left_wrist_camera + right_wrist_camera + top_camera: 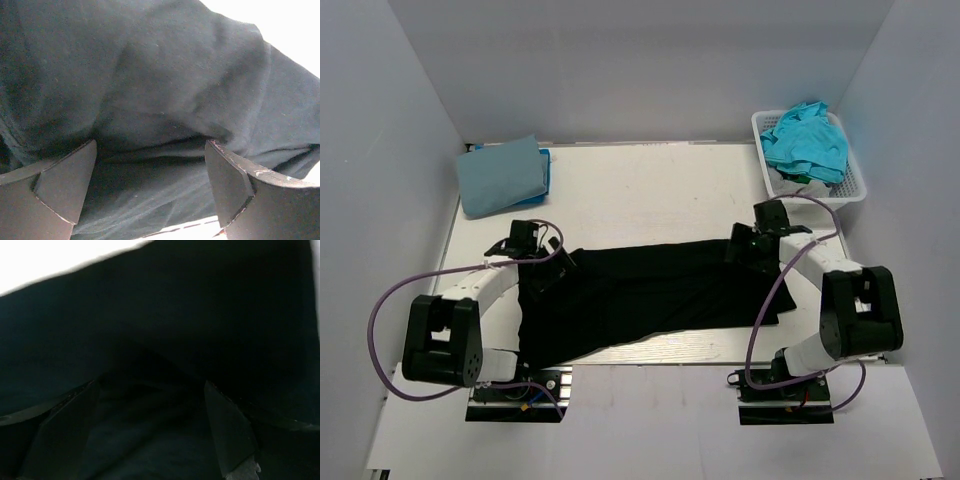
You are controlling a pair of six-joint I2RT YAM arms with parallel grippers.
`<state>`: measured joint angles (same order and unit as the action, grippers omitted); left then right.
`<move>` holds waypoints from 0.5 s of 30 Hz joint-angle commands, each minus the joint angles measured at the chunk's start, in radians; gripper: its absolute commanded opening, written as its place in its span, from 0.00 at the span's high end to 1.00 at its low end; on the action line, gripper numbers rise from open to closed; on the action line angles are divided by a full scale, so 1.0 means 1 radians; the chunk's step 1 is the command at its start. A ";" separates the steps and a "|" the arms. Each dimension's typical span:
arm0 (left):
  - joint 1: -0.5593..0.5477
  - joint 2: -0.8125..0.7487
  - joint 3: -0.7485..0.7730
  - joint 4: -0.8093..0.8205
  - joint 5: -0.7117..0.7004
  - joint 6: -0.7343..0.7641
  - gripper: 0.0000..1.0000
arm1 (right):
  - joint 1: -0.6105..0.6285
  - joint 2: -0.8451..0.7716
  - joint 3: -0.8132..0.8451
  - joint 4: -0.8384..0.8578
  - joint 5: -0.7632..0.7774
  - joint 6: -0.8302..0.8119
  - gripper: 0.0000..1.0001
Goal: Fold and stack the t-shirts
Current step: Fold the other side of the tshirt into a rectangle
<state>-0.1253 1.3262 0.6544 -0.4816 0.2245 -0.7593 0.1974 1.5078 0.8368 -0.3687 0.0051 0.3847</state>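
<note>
Done: light-blue t-shirt [500,175] folded, far-left corner | Now: black t-shirt [650,295] seemingly part-folded, near edge; left gripper [548,277], right gripper [742,248] both spread | To do: turquoise t-shirts [807,140] in basket [853,185]

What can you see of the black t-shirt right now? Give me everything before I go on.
The black t-shirt is plain, matte soft cloth, lying spread in a wide band across the near half of the white table, broader at its left end, where it reaches the near edge. It is mostly flat, with soft wrinkles and a raised fold at the left. The left hand and right hand stand open over its two ends, cloth between their jaws, not clamped.
</note>
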 commanded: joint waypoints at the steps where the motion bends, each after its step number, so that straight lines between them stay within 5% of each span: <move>1: 0.010 0.033 0.027 -0.041 -0.086 0.035 0.00 | -0.047 -0.079 -0.039 -0.113 0.075 0.046 0.10; 11: 0.010 0.054 0.086 -0.097 -0.149 0.035 0.00 | -0.110 -0.201 0.016 -0.162 0.047 0.030 0.10; 15: -0.002 -0.011 0.193 -0.173 -0.192 0.035 0.00 | -0.099 -0.236 0.044 -0.047 -0.135 -0.026 0.10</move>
<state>-0.1219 1.3743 0.7513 -0.5964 0.1066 -0.7391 0.0906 1.3060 0.8307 -0.5060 0.0086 0.3985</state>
